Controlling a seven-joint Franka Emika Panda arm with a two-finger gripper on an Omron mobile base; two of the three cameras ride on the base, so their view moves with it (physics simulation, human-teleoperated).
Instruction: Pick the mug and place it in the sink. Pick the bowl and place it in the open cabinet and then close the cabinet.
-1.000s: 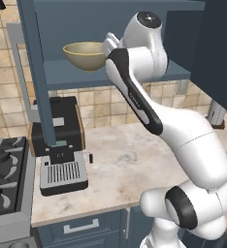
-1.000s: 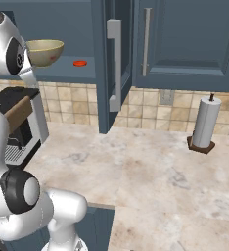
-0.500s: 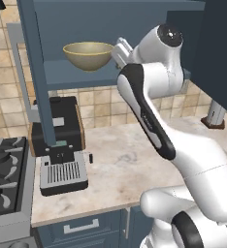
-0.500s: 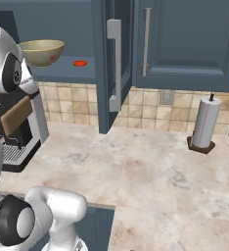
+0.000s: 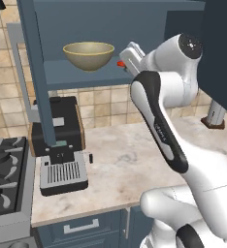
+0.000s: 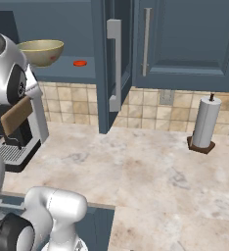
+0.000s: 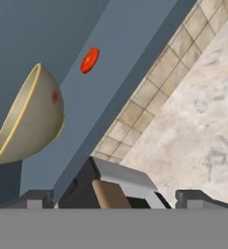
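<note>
the wall cabinet [image 6: 185, 44] stands with its door [image 6: 109, 63] swung fully out, edge-on in the right base view, the slim silver handle [image 6: 114, 63] facing the room. on the blue shelf [image 5: 81, 77] inside sits the olive-tan bowl [image 5: 89, 54], upright, free of any contact, with the small red disc [image 6: 80, 63] lying apart from it on the same shelf.

compared with a second ago, the white arm [image 5: 159, 126] has drawn back from the shelf: its wrist stood just beside the bowl then, and now sits clear of it toward the room, the upper joint swung over to the right. the end effector [image 7: 113, 197] is spread wide and empty, its dark tips showing at either side of the hand view, which looks slantwise at the bowl, the shelf edge and the marble worktop [image 6: 150, 171].

judgement: the bowl placement appears complete and the arm is retreating. the door remains open; closing it is the outstanding step. the coffee machine [image 5: 57, 140] below the shelf stands near any sweep toward the door.
</note>
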